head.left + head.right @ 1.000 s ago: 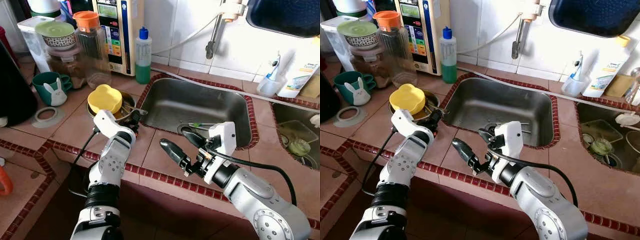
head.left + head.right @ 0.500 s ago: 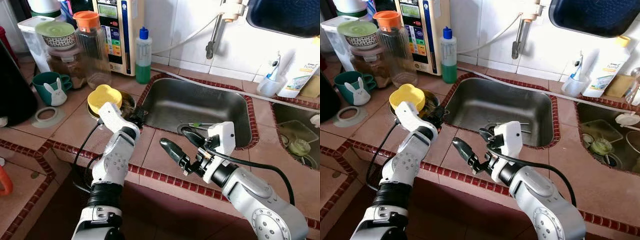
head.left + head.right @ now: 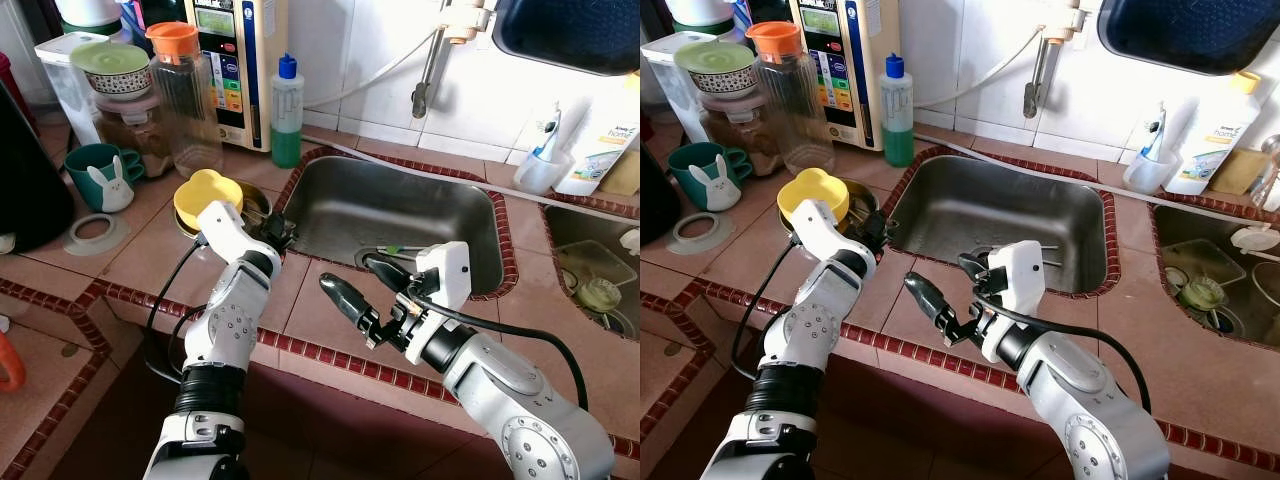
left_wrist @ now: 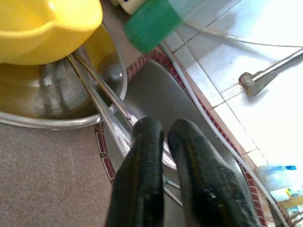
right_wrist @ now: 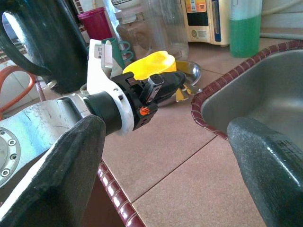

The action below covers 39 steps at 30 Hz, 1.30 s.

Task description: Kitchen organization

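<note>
Taking the steel sink (image 3: 400, 215) as the landmark, the kitchen organization looks to be at an early stage, with most of the tidying judged still to come. Just beside the sink's left rim, on the tiled tabletop (image 3: 150, 250), sits a shallow metal bowl (image 4: 57, 106) with a yellow bowl (image 3: 208, 196) resting tilted across it and two thin metal utensils (image 4: 97, 97) leaning out over its edge towards the sink. The left hand (image 3: 278, 232) is at that same corner, its two black fingers (image 4: 142, 179) pressed close together; in the left wrist view the utensil handles run right up to the fingertips, so it appears to be pinching them, though the contact itself is hidden and I cannot tell for sure. The right hand (image 3: 362, 288) hovers over the tabletop just in front of the sink's near rim, fingers spread wide and holding nothing. Nothing from the bowl has yet reached the sink basin, where only a few small items lie near the drain. Further from the sink, to its left, a green mug (image 3: 100, 172), a clear jar with an orange lid (image 3: 185, 95) and a green soap bottle (image 3: 287, 110) stand where they are, seemingly unsorted.
</note>
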### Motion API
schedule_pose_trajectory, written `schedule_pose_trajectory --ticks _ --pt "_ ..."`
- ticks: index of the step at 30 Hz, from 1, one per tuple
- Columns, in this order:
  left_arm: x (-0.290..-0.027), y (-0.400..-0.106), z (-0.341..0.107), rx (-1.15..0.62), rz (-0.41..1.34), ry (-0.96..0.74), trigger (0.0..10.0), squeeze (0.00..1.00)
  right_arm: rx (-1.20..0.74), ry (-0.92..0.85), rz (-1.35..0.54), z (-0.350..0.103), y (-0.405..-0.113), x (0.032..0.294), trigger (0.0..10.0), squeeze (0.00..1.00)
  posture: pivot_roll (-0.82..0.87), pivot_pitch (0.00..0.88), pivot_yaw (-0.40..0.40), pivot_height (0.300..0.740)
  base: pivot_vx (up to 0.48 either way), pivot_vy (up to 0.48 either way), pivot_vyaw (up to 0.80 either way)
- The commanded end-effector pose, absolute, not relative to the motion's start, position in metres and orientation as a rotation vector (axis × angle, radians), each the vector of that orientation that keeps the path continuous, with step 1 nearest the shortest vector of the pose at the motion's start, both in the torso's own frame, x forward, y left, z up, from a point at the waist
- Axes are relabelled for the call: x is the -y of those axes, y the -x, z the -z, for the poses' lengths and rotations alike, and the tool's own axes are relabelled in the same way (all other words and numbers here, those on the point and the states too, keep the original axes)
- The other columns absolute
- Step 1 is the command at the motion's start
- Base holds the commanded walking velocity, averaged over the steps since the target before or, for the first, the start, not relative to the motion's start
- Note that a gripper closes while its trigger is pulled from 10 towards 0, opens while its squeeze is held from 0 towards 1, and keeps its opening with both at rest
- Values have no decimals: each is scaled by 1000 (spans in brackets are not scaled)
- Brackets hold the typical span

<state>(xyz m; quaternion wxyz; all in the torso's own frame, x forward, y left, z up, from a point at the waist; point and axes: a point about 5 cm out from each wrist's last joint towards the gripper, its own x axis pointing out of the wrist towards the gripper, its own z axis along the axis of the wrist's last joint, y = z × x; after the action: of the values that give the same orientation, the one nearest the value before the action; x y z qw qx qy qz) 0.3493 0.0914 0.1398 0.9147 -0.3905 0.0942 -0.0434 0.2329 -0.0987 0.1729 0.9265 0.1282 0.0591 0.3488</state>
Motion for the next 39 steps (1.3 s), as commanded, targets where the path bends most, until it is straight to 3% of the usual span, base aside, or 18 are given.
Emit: schedule_pose_trajectory --ticks 1,8,17,18,19,24,33,39 --pt "-67 -353 -165 -149 157 805 0 0 -118 -255 -712 -173 -235 99 10000 0 30 0 -27 740 0 0 0" --pt "-74 -345 -190 10 189 565 0 0 -116 -252 -710 -173 -236 99 10000 0 35 0 -28 740 0 0 0" --pt "-73 -340 -189 28 203 512 0 0 -114 -249 -714 -173 -237 98 10000 0 38 0 -29 740 0 0 0" --pt "-71 -339 -188 37 223 475 3843 0 -113 -248 -714 -173 -237 98 10000 0 37 0 -30 740 0 0 0" --pt "-67 -335 -188 57 260 450 10000 1000 -114 -246 -715 -173 -238 98 10000 0 36 0 -30 740 0 0 0" --pt "-70 -328 -185 78 280 547 10000 1000 -115 -241 -716 -173 -237 99 10000 0 35 0 -33 740 0 0 0" --pt "-90 -323 -155 -94 161 886 10000 1000 -119 -232 -724 -172 -237 99 10000 0 39 0 -41 740 0 0 0" --pt "-85 -323 -148 -150 158 945 10000 1000 -120 -225 -728 -172 -236 99 10000 0 30 0 -43 740 0 0 0"
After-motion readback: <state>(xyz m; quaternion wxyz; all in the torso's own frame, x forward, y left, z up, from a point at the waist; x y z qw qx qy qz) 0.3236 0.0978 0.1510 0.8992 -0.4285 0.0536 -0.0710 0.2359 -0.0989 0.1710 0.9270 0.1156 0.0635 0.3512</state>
